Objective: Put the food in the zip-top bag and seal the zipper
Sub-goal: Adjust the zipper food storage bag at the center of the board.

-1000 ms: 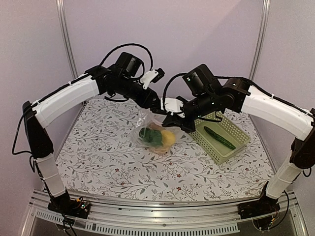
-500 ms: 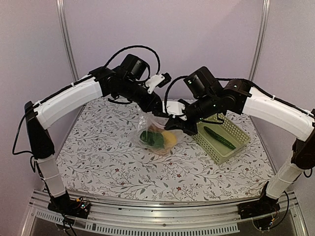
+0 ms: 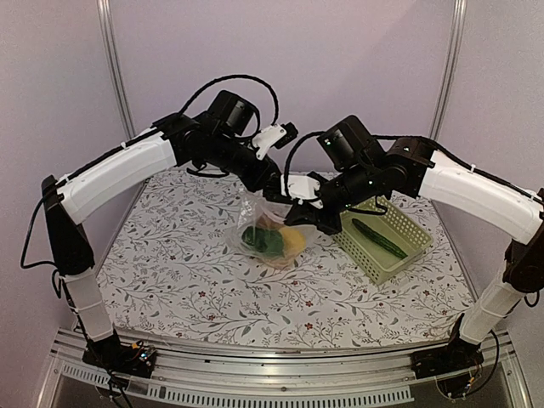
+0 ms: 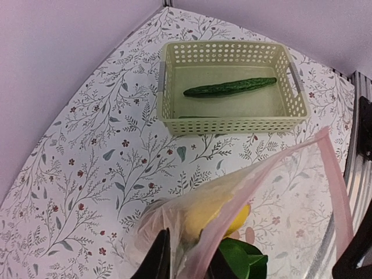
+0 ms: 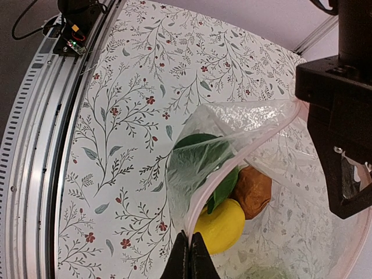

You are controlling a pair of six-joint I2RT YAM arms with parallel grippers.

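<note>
— Grippers?
— The right gripper (image 5: 189, 256) is pinched tight on the zipper (image 4: 339, 192). The left gripper (image 4: 186, 264) clamps the bag (image 3: 268, 234) mouth, mid-frame.
— Progress?
— Greens (image 5: 197, 154), yellow fruit (image 5: 220, 225) and brown one (image 5: 253, 192) are inside. The cucumber (image 4: 229, 87) lies in the basket (image 4: 232, 124), upper frame. Sealing probably waits.

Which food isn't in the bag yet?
The long dark green cucumber. It lies in the pale green basket, while the leafy green, the yellow fruit and the brown one are already inside the clear bag.
</note>
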